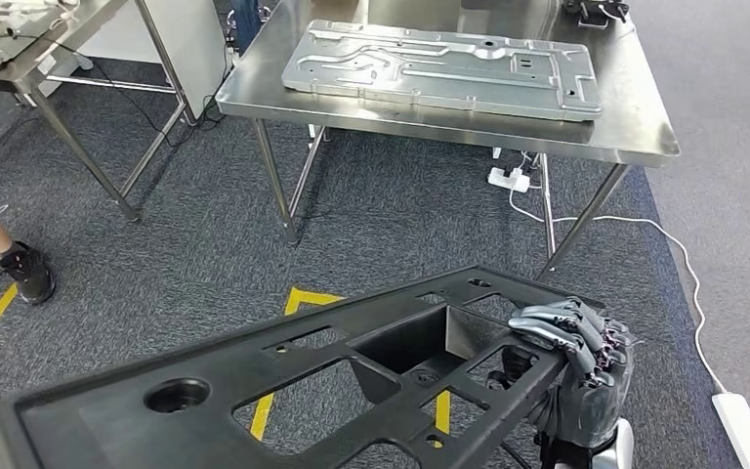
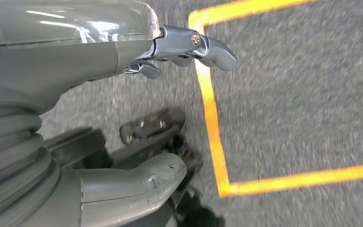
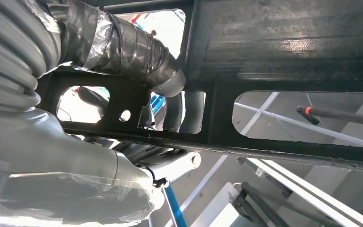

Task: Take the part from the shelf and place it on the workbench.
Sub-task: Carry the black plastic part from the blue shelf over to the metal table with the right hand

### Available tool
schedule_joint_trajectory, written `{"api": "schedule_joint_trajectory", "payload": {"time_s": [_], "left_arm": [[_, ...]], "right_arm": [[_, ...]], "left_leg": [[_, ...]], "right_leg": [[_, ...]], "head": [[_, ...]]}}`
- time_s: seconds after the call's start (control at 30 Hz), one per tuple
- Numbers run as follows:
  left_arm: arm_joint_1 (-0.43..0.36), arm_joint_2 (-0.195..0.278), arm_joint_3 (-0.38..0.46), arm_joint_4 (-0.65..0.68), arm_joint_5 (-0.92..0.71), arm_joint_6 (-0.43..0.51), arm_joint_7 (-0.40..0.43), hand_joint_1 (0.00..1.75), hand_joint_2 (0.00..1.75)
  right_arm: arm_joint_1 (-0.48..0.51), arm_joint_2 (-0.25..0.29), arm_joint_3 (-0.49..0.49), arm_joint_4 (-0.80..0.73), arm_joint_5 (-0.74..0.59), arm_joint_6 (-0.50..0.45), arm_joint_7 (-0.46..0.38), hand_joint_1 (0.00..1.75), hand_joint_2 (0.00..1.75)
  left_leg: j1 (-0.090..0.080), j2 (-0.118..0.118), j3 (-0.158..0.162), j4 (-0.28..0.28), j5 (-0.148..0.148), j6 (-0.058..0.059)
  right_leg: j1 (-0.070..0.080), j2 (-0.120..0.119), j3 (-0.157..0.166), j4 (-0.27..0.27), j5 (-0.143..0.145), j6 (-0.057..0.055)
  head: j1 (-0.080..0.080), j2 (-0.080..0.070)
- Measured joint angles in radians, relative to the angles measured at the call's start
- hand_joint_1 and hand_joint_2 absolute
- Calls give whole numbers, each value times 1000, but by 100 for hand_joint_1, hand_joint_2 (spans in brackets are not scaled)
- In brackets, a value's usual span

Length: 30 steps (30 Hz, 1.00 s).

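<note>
The part point(image 1: 283, 376) is a long black plastic panel with several cut-outs and a deep central pocket. It hangs tilted across the lower head view, above the carpet. My right hand point(image 1: 576, 362) grips its right-hand edge, fingers curled over the top rim. In the right wrist view, the right hand point(image 3: 75, 142) wraps the part point(image 3: 283, 42) from below, its taped thumb through an opening. My left hand point(image 2: 52, 71) hangs over the floor, its fingers point(image 2: 203, 45) and thumb apart, holding nothing. The steel workbench point(image 1: 635, 137) stands ahead.
A large stamped metal plate point(image 1: 439, 68) lies on the workbench top. A second steel table point(image 1: 20, 68) is at the far left, and a person's leg and shoe point(image 1: 24, 269) are at the left edge. White power strips point(image 1: 742, 420) and cables lie on the carpet. Yellow floor tape point(image 1: 308, 298) runs under the part.
</note>
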Motion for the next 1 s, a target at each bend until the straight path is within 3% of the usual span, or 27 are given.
{"api": "schedule_joint_trajectory", "payload": {"time_s": [0.07, 0.17, 0.2, 0.23, 0.27, 0.3, 0.37, 0.43, 0.53, 0.6, 0.67, 0.7, 0.73, 0.77, 0.87, 0.93, 1.0], "left_arm": [[0, 0, 1, 0, 14, -49, -6, 0, 175], [0, 0, 1, 0, 19, -82, -13, 0, 175], [1, 0, 2, 0, 20, -86, -15, 0, 175], [2, 0, 2, 0, 20, -89, -18, 0, 175], [3, 0, 2, 0, 19, -92, -20, 0, 175], [3, 0, 2, 0, 18, -95, -23, 0, 175], [2, 0, 2, 0, 15, -98, -26, 0, 175], [0, 1, 2, 0, 13, -98, -30, 0, 175], [-1, 2, 2, 0, 13, -98, -33, 0, 175], [-2, 2, 2, 0, 13, -98, -34, 0, 175], [-2, 3, 2, 0, 12, -98, -34, 0, 175], [0, 3, 2, 0, 12, -98, -34, 0, 175], [1, 3, 2, 0, 12, -98, -34, 0, 175], [2, 3, 2, 0, 12, -98, -34, 0, 175], [0, 4, 2, 0, 12, -98, -34, 0, 175], [-2, 5, 2, 0, 11, -98, -35, 0, 175], [-2, 5, 2, 0, 10, -98, -36, 0, 175]], "right_arm": [[-9, 0, 0, 0, -5, 0, 4, 175, 175], [-17, 0, 0, 3, -9, 0, 7, 175, 175], [-17, 0, 0, 5, -9, 0, 8, 175, 175], [-18, 0, 0, 7, -9, 0, 8, 175, 175], [-20, 0, 0, 9, -9, 0, 10, 175, 175], [-24, 0, 0, 11, -10, 0, 12, 175, 175], [-37, 0, 0, 15, -16, 0, 19, 175, 175], [-49, -1, 0, 18, -22, 0, 25, 175, 175], [-60, -1, 0, 24, -25, 1, 31, 175, 175], [-67, -1, 0, 26, -26, 1, 32, 175, 175], [-70, -1, 0, 29, -26, 1, 33, 175, 175], [-70, -1, 0, 31, -26, 1, 33, 175, 175], [-70, -1, 0, 33, -26, 1, 34, 175, 175], [-70, -1, 0, 35, -26, 1, 34, 175, 175], [-72, -1, 0, 36, -26, 1, 34, 175, 175], [-76, -1, 0, 37, -26, 1, 36, 175, 175], [-83, -1, 0, 39, -26, 1, 38, 175, 175]], "left_leg": [[6, 2, 4, -14, 10, 11], [7, 3, 3, -18, 13, 18], [6, 3, 3, -17, 13, 18], [6, 3, 2, -15, 12, 18], [6, 2, 2, -13, 11, 18], [6, 2, 2, -9, 8, 17], [3, 0, -1, 4, 0, 9], [-2, 0, -6, 13, -4, 0], [0, 0, -10, 22, -13, -14], [3, 0, -39, 87, -56, -27], [8, 0, -99, 221, -121, -36], [10, 0, -127, 279, -140, -39], [12, 0, -139, 305, -140, -40], [12, 0, -131, 289, -120, -39], [10, 0, -32, 85, -26, -30], [5, 0, 0, 13, -9, -22], [2, -1, 0, 7, -6, -12]], "right_leg": [[0, -1, -14, 33, -26, 10], [-5, -1, -95, 204, -117, 21], [-6, -1, -118, 250, -129, 24], [-7, -1, -126, 263, -122, 25], [-8, -2, -115, 240, -98, 26], [-10, -2, -86, 181, -60, 26], [-10, -2, -28, 61, -13, 20], [-7, -1, -9, 16, -6, 11], [-9, -1, -10, 12, -1, -6], [-14, -3, -9, 7, 2, -16], [-14, -4, -11, 7, 2, -19], [-14, -5, -11, 8, 2, -19], [-14, -5, -11, 8, 2, -19], [-14, -5, -11, 8, 2, -19], [-14, -3, -6, 8, 1, -13], [-12, -3, -7, 6, 3, -2], [-12, -3, -7, 0, 8, 13]], "head": [[0, 0], [0, 0], [0, 0], [0, 0], [0, 0], [1, 0], [0, 0], [0, 0], [0, 0], [0, 0], [0, 0], [0, 0], [0, 0], [0, 0], [0, 0], [0, 0], [0, 0]]}}
